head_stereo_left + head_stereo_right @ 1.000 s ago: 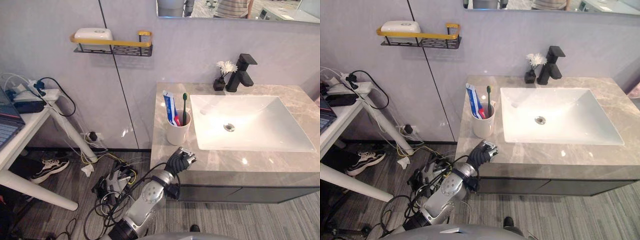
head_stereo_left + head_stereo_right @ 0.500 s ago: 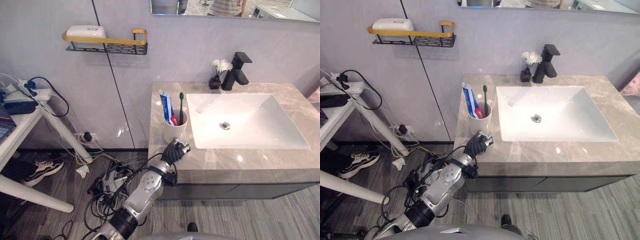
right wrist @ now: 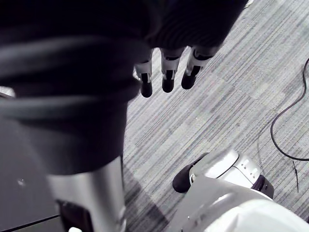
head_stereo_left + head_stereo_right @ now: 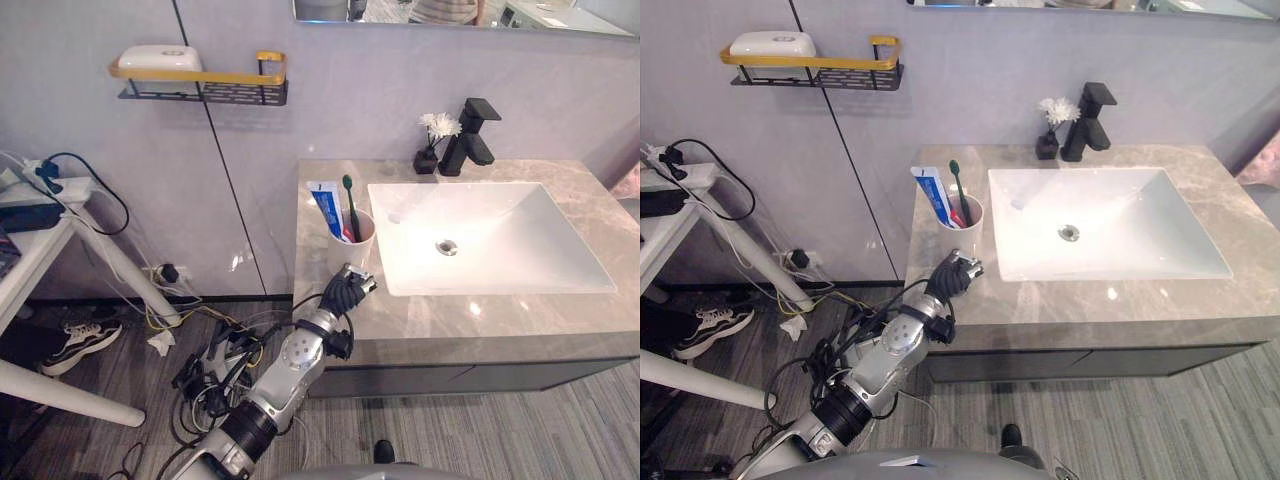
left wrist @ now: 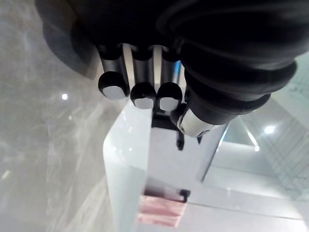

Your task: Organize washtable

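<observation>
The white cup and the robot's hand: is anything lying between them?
Nothing: in the left eye view the left hand sits right before the cup over bare countertop; whether they touch, I cannot tell.

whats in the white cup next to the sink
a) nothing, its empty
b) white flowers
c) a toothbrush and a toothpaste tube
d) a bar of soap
c: the white cup, standing left of the sink, holds a blue and white toothpaste tube and a green toothbrush, both sticking up past its rim.
</observation>
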### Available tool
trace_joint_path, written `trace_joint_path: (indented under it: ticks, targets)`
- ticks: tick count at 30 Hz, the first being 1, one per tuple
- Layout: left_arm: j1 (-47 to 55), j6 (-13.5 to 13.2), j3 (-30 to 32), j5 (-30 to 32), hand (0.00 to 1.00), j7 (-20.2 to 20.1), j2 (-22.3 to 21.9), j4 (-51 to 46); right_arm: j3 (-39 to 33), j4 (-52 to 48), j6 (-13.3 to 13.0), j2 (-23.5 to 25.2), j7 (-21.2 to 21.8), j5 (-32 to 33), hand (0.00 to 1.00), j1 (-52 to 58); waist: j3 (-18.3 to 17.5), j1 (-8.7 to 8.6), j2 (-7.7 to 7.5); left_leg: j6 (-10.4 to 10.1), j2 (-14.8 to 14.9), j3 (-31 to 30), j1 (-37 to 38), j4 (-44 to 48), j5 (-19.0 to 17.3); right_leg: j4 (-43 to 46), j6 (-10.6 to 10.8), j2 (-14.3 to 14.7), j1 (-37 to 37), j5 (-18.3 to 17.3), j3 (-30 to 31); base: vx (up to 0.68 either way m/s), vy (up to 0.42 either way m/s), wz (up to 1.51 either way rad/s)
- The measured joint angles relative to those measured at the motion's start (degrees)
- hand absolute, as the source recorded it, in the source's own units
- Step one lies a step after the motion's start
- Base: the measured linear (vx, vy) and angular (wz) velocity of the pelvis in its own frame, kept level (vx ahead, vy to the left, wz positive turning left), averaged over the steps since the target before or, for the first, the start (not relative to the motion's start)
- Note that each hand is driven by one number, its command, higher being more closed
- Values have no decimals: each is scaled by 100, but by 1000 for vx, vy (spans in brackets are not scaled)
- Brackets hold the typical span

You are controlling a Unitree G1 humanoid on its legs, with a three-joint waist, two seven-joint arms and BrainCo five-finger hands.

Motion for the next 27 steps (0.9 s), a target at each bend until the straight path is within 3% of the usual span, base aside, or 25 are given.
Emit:
trace_joint_path:
  ticks: [6,22,27]
  targets:
    - [-196,4,201,192,100,138,-13,105,-171,-9,-1,36,1,4,0,-12,20,-108,27,-1,6,47,37,-18,0,0,0,16,-29,2,56,18,0,-6]
    - [-872,-9,663,306,100,509,-186,749,-341,-34,-2,70,0,8,0,-30,159,-134,58,-3,9,177,25,-48,-3,-1,1,28,-114,3,130,2,1,-2]
    - [-1029,-9,854,306,100,641,-223,797,-453,-41,-6,104,-7,10,0,-73,272,-211,94,-5,9,211,40,-66,-10,-1,2,37,-133,4,169,6,2,-3]
